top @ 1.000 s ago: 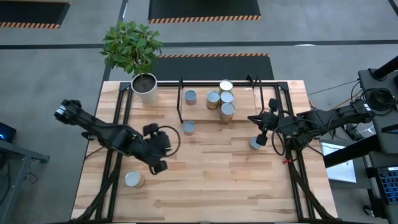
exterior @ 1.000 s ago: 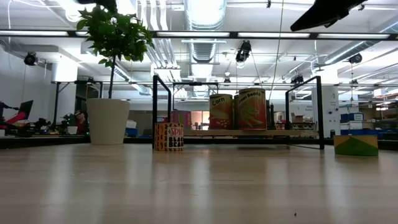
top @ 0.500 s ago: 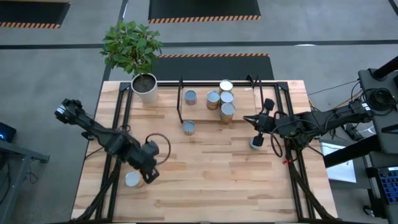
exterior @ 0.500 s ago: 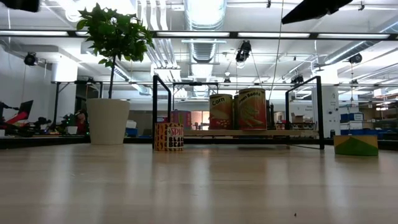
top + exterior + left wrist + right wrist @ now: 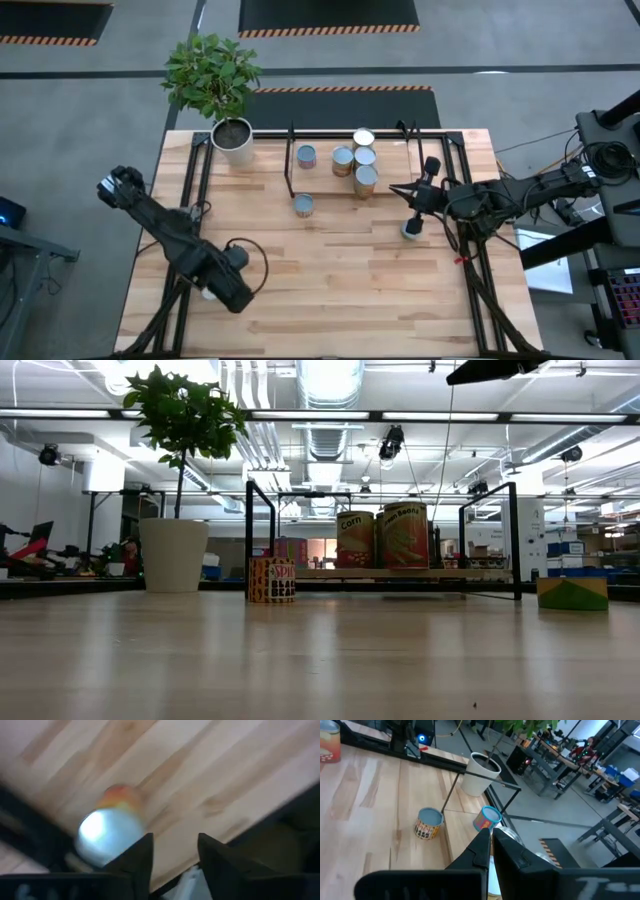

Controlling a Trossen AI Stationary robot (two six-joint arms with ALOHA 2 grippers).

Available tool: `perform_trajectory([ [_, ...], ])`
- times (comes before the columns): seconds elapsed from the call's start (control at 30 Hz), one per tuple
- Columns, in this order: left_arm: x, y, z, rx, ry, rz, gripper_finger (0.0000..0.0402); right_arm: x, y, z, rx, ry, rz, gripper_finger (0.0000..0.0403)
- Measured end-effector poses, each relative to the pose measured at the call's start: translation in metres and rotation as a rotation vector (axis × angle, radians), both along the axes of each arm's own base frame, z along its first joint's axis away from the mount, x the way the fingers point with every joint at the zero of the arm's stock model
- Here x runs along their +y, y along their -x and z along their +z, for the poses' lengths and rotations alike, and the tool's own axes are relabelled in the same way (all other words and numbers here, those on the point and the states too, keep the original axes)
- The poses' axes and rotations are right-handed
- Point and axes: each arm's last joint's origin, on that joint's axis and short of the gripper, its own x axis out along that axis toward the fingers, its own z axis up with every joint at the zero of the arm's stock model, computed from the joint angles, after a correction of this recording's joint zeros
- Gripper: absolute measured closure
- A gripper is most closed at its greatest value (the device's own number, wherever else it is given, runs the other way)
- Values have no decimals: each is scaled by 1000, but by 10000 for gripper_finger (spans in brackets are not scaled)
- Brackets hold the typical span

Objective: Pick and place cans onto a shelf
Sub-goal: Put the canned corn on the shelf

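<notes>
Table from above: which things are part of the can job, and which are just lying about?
Job: cans on the shelf; loose can; can near left gripper; can beside right gripper.
Lying about: potted plant.

- Grey floor [image 5: 90, 120] surrounds the table, crossed by black mats with orange-striped hazard edging [image 5: 345, 90].
- Ceiling carries exposed silver ducting [image 5: 330, 405] and long strip lights [image 5: 70, 413].
- White pot [image 5: 173, 555] holds a green leafy plant [image 5: 180, 415].
- Workbenches and cluttered equipment [image 5: 600, 765] line the far room.
</notes>
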Motion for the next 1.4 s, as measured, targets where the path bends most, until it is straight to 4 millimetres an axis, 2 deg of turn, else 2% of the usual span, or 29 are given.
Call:
perform_trajectory([
  [0.1,-5,10,-5,81,-43,30,219,0,0,0,0,0,0,394],
  [0.27,-16,23,-7,122,-76,97,149,0,0,0,-1,-4,0,394],
  [0.47,-23,32,-9,92,-127,146,95,2,-1,0,5,-28,64,394],
  [0.63,-25,36,-17,91,-167,169,76,2,-1,-1,6,-36,82,394],
  [1.07,-23,39,-27,98,-204,179,72,3,-1,-1,2,-55,89,394],
  [1.17,-24,39,-27,97,-201,190,57,3,-1,-1,3,-55,89,394],
  [1.33,-22,40,-27,108,-216,192,10,3,-1,-1,3,-54,89,394],
  [1.4,-24,38,-26,97,-199,193,6,3,-1,-1,3,-54,89,394],
])
